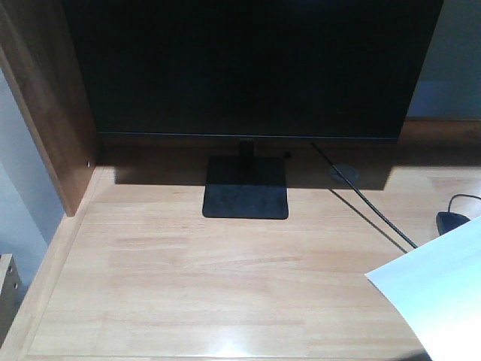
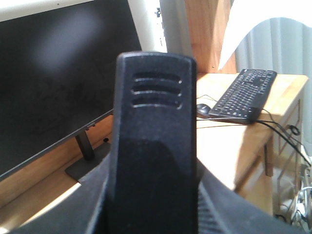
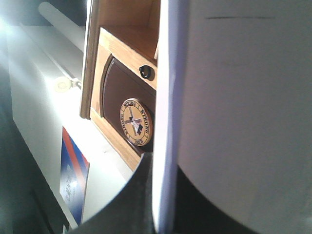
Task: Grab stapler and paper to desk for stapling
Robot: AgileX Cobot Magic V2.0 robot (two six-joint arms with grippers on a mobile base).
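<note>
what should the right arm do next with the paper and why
Probably lower the paper flat onto the desk. The right gripper pinches the sheet edge-on, and its corner hangs over the desk's right front; bare wood lies before the monitor stand. The stapler sits in the left gripper, so it can follow.

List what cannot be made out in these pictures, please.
Front view: the paper is cut off by the right and bottom edges; what holds it is outside the picture.
Left wrist view: a blurred black shape near the lens hides part of the desk.
Right wrist view: the paper covers the right half of the view.
</note>
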